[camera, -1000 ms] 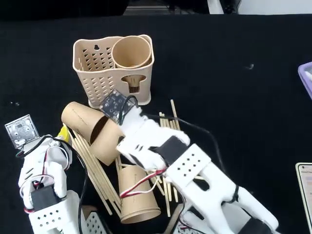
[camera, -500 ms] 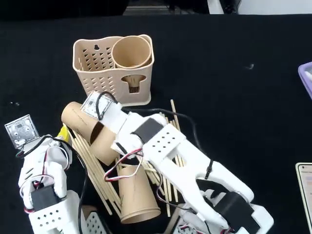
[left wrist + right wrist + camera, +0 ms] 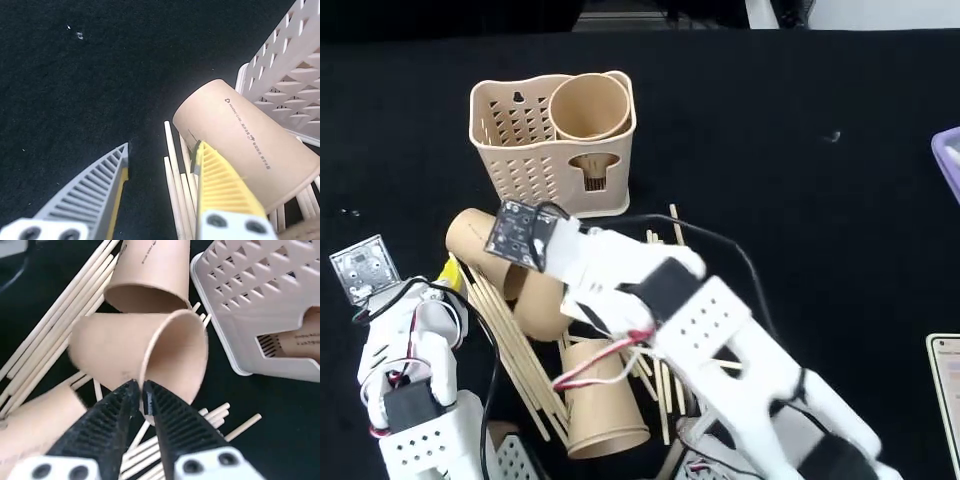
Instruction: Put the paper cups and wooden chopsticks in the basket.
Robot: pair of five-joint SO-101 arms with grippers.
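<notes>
The beige basket (image 3: 515, 150) stands at the back left with one paper cup (image 3: 588, 105) upright inside. In front of it three paper cups lie on their sides among scattered wooden chopsticks (image 3: 520, 350). My right gripper (image 3: 140, 387) is shut on the rim of the middle cup (image 3: 160, 350), which lies next to the basket (image 3: 260, 305). Another cup (image 3: 150, 270) lies just beyond it. A third cup (image 3: 605, 405) lies nearer the front. My left gripper (image 3: 161, 147) is open and holds nothing, low at the front left, beside the leftmost cup (image 3: 240, 145) and some chopsticks (image 3: 175, 190).
A purple container's edge (image 3: 948, 155) shows at the far right, and a white card (image 3: 945, 375) lies at the right front. The black cloth to the right of the basket and behind it is bare.
My right arm has swung left over the lying cups and its wrist has turned. The left arm and the cups near it have stayed put.
</notes>
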